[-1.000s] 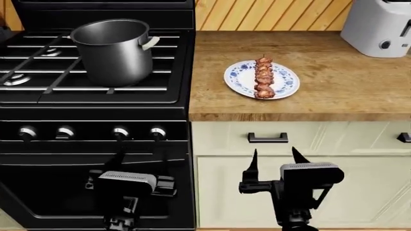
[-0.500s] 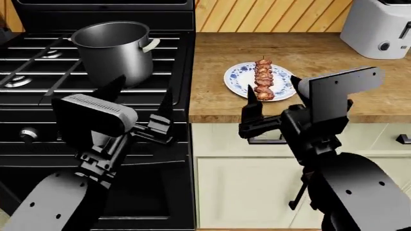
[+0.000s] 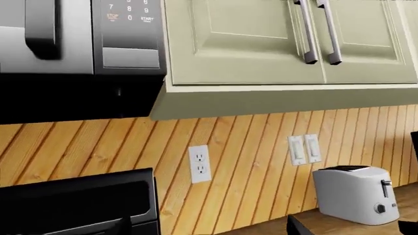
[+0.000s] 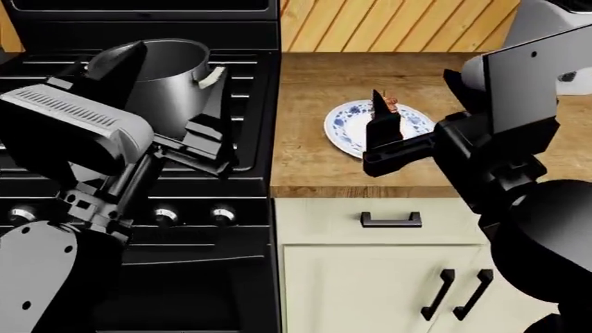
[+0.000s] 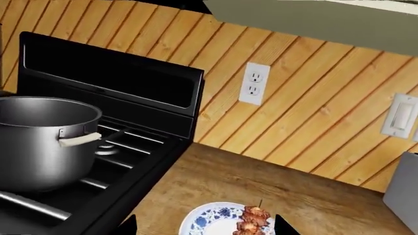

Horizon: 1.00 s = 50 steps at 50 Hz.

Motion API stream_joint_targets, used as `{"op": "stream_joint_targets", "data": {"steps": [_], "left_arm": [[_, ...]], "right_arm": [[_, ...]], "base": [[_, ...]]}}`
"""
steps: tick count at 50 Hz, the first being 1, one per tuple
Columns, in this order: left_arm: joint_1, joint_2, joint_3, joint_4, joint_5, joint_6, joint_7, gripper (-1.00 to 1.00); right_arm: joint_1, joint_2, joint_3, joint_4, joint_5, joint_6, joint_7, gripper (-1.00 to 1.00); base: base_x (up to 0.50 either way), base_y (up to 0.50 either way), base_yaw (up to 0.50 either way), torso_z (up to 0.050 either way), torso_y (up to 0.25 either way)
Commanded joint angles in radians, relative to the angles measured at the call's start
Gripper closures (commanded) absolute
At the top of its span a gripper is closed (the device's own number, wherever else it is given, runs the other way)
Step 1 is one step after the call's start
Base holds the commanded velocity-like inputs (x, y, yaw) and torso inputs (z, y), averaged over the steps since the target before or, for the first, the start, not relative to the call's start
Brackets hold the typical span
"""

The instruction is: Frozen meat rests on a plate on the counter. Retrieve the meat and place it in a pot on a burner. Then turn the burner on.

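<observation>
Your right gripper [image 4: 416, 118] was spread open, empty, short of the meat [image 5: 251, 221]; left gripper [image 4: 162, 104] open too. Descending off-centre risked knocking the skewer off the plate [image 4: 347, 125].

home kitchen | black gas stove [image 4: 249, 104] as landmark | wooden counter [image 4: 315, 159] right beside it, toaster [image 3: 356, 193] further along | microwave [image 3: 78, 36] above stove | pale green cabinets [image 3: 281, 39] overhead | slanted wood-plank backsplash [image 5: 307, 98] with outlet [image 5: 253, 83] behind counter
</observation>
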Motion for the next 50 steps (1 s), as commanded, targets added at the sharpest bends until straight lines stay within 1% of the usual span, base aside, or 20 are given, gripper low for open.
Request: {"op": "stream_joint_targets", "data": {"steps": [1, 8, 11, 18, 22, 26, 33, 35, 39, 40, 42, 43, 45, 50], "left_arm": [[-0.075, -0.008, -0.005, 0.005, -0.026, -0.028, -0.003, -1.0], [-0.128, -0.016, -0.011, 0.04, -0.054, -0.074, -0.023, -1.0], [-0.177, -0.023, -0.02, 0.041, -0.064, -0.111, -0.043, -1.0], [-0.286, -0.037, -0.047, 0.034, -0.161, -0.276, -0.082, -1.0], [-0.336, -0.025, -0.091, 0.029, -0.258, -0.388, -0.109, -1.0], [-0.379, -0.022, -0.113, 0.027, -0.306, -0.443, -0.127, -1.0], [-0.406, -0.024, -0.144, 0.036, -0.343, -0.466, -0.142, -1.0], [-0.417, -0.022, -0.155, 0.038, -0.358, -0.48, -0.151, -1.0], [-0.435, -0.025, -0.173, 0.038, -0.389, -0.505, -0.16, -1.0], [-0.439, -0.027, -0.177, 0.035, -0.392, -0.507, -0.161, -1.0], [-0.445, -0.03, -0.183, 0.032, -0.399, -0.51, -0.161, -1.0], [-0.446, -0.032, -0.184, 0.03, -0.4, -0.508, -0.159, -1.0], [-0.446, -0.037, -0.186, 0.024, -0.398, -0.502, -0.155, -1.0], [-0.435, -0.046, -0.18, 0.009, -0.387, -0.488, -0.146, -1.0]], "right_arm": [[0.028, 0.021, 0.036, 0.038, 0.172, 0.02, 0.153, -1.0], [0.053, 0.037, 0.035, 0.069, 0.29, 0.033, 0.245, -1.0], [0.059, 0.047, 0.029, 0.076, 0.331, 0.024, 0.278, -1.0], [0.071, 0.063, 0.024, 0.096, 0.424, 0.021, 0.361, -1.0], [0.079, 0.077, 0.008, 0.109, 0.453, 0.007, 0.39, -1.0], [0.083, 0.087, -0.004, 0.119, 0.472, -0.003, 0.409, -1.0], [0.091, 0.102, -0.02, 0.131, 0.512, -0.016, 0.455, -1.0], [0.101, 0.106, -0.035, 0.152, 0.54, -0.006, 0.491, -1.0], [0.143, 0.118, -0.073, 0.211, 0.624, 0.002, 0.575, -1.0], [0.163, 0.129, -0.104, 0.227, 0.633, 0.018, 0.596, -1.0], [0.224, 0.174, -0.234, 0.252, 0.613, 0.039, 0.616, -1.0], [0.232, 0.176, -0.251, 0.274, 0.622, 0.03, 0.614, -1.0], [0.231, 0.163, -0.231, 0.341, 0.653, -0.017, 0.66, -1.0], [0.254, 0.149, -0.225, 0.465, 0.681, -0.062, 0.702, -1.0]], "base": [[0.5, 0.0, 0.0, 0.0, 0.0], [0.5, 0.0, 0.0, 0.0, 0.0], [0.5, 0.0, 0.0, 0.0, 0.0], [0.5, 0.0, 0.0, 0.0, 0.0], [0.5, 0.0, 0.0, 0.0, 0.0], [0.5, 0.0, 0.0, 0.0, 0.004], [0.5, 0.0, 0.0, 0.0, 0.0], [0.45, 0.0, 0.0, 0.0, 0.0], [0.03, 0.0, 0.0, 0.0, 0.003], [0.0, 0.0, 0.0, 0.0, 0.0], [0.0, 0.0, 0.0, 0.0, 0.0], [0.0, 0.0, 0.0, 0.0, 0.0], [0.0, 0.0, 0.0, 0.0, 0.0], [0.0, 0.0, 0.0, 0.0, 0.0]]}}
